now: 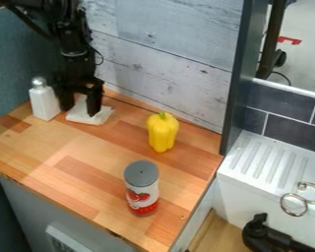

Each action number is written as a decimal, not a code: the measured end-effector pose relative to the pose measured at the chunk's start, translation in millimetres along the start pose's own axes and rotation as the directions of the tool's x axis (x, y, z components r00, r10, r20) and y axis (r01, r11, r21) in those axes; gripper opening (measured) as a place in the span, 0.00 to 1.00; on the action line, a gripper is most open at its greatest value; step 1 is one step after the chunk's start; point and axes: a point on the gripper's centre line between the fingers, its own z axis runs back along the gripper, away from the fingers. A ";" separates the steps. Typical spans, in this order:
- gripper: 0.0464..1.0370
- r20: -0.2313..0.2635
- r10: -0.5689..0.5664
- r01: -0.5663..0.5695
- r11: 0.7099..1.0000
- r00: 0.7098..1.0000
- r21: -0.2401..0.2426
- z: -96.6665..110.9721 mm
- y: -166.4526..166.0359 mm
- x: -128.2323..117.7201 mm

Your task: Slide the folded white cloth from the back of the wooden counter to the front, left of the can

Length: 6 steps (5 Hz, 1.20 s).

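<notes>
The gripper (80,104) hangs low at the upper left, near the back of the wooden counter. Its two fingers stand apart, open, over a flat white cloth-like piece (89,117), part of which shows between and below them. Whether the fingertips touch it I cannot tell. Just left of the gripper a white bottle (44,101) with a silvery top stands upright. A yellow bell pepper (162,133) with a green stem rests to the right. Closer to the front stands an upright can (142,189) with a grey lid and a red and white label.
The wooden counter (75,147) backs onto a pale plank wall (163,47). A dark upright panel (242,74) borders its right rear. Beyond are a white ribbed sink ledge (268,160), metal rings (294,204) and a black clamp-like part (259,236) at the lower right.
</notes>
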 end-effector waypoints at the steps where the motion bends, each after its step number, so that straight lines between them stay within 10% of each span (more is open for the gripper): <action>1: 0.96 0.006 0.018 -0.018 1.000 1.000 -0.012 -6.0 -0.8 5.0; 3: 0.96 -0.017 0.004 -0.004 1.000 1.000 0.022 -22.6 3.4 1.3; 6: 0.96 -0.247 -0.026 0.017 0.999 0.969 -0.038 -29.5 -46.2 -108.6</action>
